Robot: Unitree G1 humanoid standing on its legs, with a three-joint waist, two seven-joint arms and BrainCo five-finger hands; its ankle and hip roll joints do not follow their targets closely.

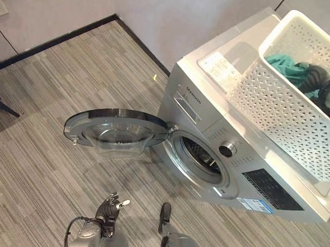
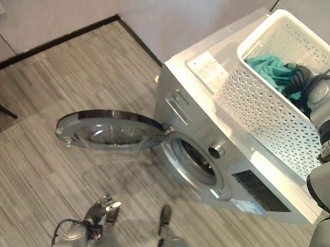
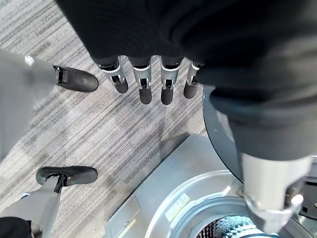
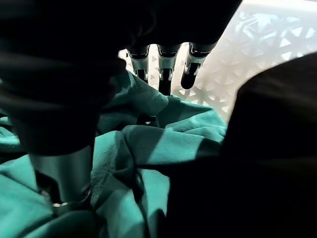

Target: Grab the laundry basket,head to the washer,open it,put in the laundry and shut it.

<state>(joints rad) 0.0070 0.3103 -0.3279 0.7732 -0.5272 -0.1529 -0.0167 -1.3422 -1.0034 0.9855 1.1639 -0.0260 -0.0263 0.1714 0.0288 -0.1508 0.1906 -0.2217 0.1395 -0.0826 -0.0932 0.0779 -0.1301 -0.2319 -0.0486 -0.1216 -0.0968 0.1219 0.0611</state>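
Teal laundry (image 4: 163, 144) lies crumpled in the white perforated plastic basket (image 1: 277, 116), which rests on top of the silver front-loading washer (image 1: 211, 98) — in my judgement a handy height for lifting clothes out and down to the drum. The right hand (image 4: 163, 69) is down inside the basket, fingers reaching straight toward the cloth with the thumb beside a fold; they look loosely spread and not yet pinched on the fabric, though shadow hides much of the contact. The washer's round glass door (image 1: 117, 129) stands swung wide over the grey striped carpet floor (image 1: 55, 83), leaving the drum opening (image 1: 202, 159) clear to receive the load. The left hand (image 1: 110, 205) hangs low in front of the machine, fingers straight and relaxed, holding nothing. Labels sit on the washer's top and front panel — their print is too small to make out.
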